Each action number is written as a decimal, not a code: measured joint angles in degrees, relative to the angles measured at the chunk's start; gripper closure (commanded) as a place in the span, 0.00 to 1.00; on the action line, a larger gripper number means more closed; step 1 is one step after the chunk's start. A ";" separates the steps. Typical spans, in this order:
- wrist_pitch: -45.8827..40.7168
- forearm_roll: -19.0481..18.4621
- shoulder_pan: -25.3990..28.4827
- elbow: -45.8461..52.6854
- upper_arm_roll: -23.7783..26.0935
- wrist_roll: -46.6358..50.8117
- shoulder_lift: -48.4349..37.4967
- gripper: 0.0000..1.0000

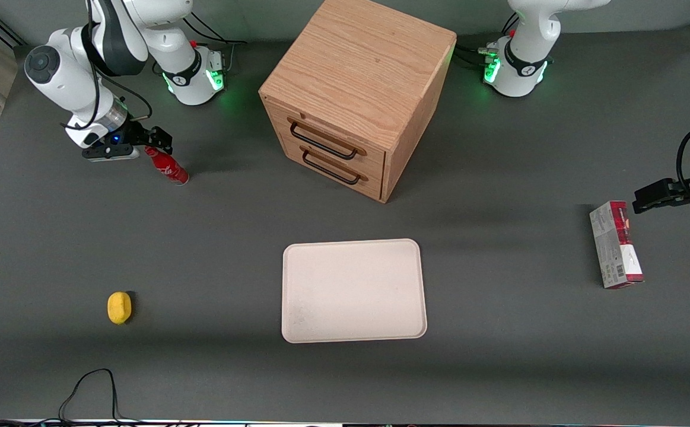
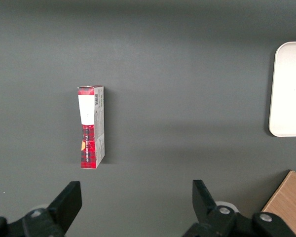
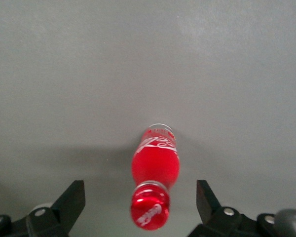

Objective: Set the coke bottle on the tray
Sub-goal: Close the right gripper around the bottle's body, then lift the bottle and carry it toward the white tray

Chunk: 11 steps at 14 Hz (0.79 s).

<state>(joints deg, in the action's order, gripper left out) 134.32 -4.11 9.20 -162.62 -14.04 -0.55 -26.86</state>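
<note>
- Step in hand, by the look of it: closing on the coke bottle (image 1: pixel 168 166), which stands on the desk (image 1: pixel 202 249) toward the working arm's end, well apart from the tray (image 1: pixel 353 290).
- Hand (image 3: pixel 140 205) spread wide, fingers (image 3: pixel 71 200) apart on either side of the red cap, nothing gripped yet.
- Best lowered a little more, so the pads meet the bottle below the cap, on the neck or shoulder rather than the cap alone.
- Worth centring first: cap a touch nearer one finger, so an uneven close could tip the slim bottle.
- Squeeze gently, then lift straight up before any sideways travel.
- Tray at about 4 o'clock from the bottle in the front view, nearer the camera than the wooden cabinet (image 1: pixel 356 95).
- Carry high enough to clear the tray's low rim; set down upright on its bare middle.
</note>
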 measured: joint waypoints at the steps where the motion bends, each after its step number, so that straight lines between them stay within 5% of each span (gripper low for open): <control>1: 0.12 -0.02 0.00 0.00 -0.72 -0.50 0.39 0.05; 4: 0.23 -0.06 0.01 0.00 -1.10 -0.73 0.91 0.35; 8: 0.22 -0.06 0.01 -0.01 -1.10 -0.73 1.29 0.92; 11: 0.12 -0.41 -0.05 0.29 -1.17 -0.73 1.65 1.00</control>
<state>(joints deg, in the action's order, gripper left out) 134.45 -4.51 9.15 -162.33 -15.21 -1.28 -25.21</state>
